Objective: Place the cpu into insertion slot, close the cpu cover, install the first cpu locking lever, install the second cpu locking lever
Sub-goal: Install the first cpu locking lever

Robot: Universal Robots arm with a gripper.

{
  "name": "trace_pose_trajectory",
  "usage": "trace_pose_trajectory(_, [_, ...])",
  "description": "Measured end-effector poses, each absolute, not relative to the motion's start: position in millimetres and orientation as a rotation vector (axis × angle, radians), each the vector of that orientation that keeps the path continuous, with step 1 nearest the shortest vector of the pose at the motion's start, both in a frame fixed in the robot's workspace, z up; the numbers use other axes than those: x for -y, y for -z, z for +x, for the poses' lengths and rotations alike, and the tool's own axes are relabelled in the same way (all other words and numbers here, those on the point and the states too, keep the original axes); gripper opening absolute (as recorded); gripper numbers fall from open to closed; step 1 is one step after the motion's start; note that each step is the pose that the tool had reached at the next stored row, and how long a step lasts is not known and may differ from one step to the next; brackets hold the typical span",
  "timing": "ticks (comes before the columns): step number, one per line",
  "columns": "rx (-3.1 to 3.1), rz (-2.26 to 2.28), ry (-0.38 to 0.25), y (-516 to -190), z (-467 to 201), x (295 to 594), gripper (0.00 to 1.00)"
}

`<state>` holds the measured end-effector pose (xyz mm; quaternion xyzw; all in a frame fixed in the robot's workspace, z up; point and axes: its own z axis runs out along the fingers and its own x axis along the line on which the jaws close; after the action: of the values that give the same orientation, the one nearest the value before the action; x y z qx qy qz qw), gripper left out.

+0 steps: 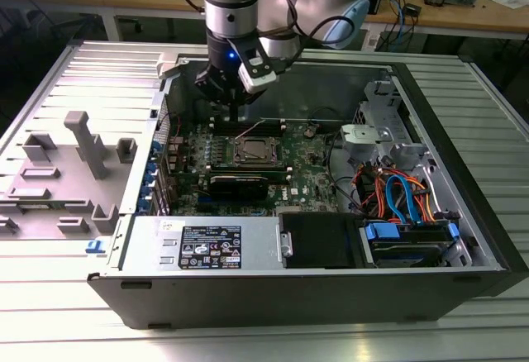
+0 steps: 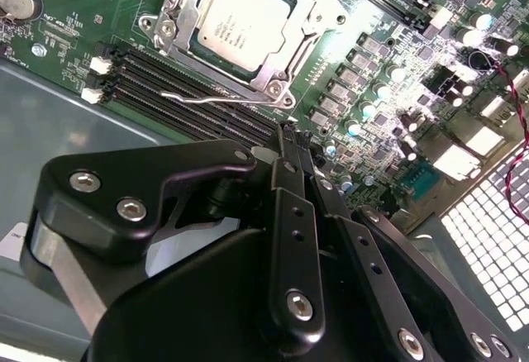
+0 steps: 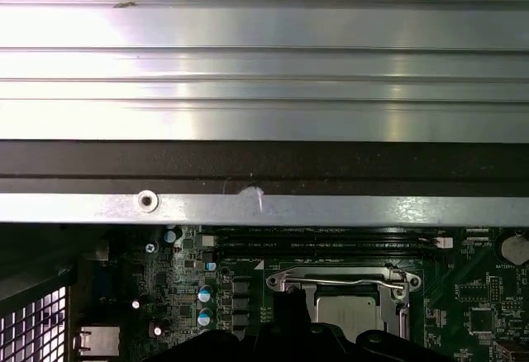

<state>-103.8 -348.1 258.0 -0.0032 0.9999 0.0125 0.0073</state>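
Already the cpu (image 2: 235,25) is seated in the insertion slot (image 2: 159,25), with the cpu cover (image 2: 299,46) lowered around it. Just beyond the slot's far edge the gripper (image 1: 235,114) is held, fingers (image 2: 285,164) pressed together on nothing.

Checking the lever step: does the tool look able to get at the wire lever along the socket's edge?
Likely yes. The tool hovers over the memory slots right beside the lever, with nothing standing between them; the cpu cover lies flat over the cpu.
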Motion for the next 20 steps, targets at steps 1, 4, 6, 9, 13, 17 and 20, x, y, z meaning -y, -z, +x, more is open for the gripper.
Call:
trace_pose_trajectory(1, [-3.127,-0.01,-0.039,-257.6,-103.3,348.1,0.11])
trace_pose_trajectory(4, [-3.127,-0.012,-0.039,-256.1,-101.6,348.0,0.11])
trace_pose_trajectory(6, [-3.127,-0.024,-0.039,-254.4,-100.6,348.0,0.11])
trace_pose_trajectory(9, [-3.127,-0.025,-0.037,-252.0,-97.1,347.8,0.11])
trace_pose_trajectory(13, [-3.127,-0.025,-0.037,-249.4,-91.9,347.5,0.11])
trace_pose_trajectory(17, [-3.127,-0.025,-0.037,-246.8,-86.4,347.2,0.11])
trace_pose_trajectory(20, [-3.127,-0.025,-0.037,-244.5,-80.2,346.8,0.11])
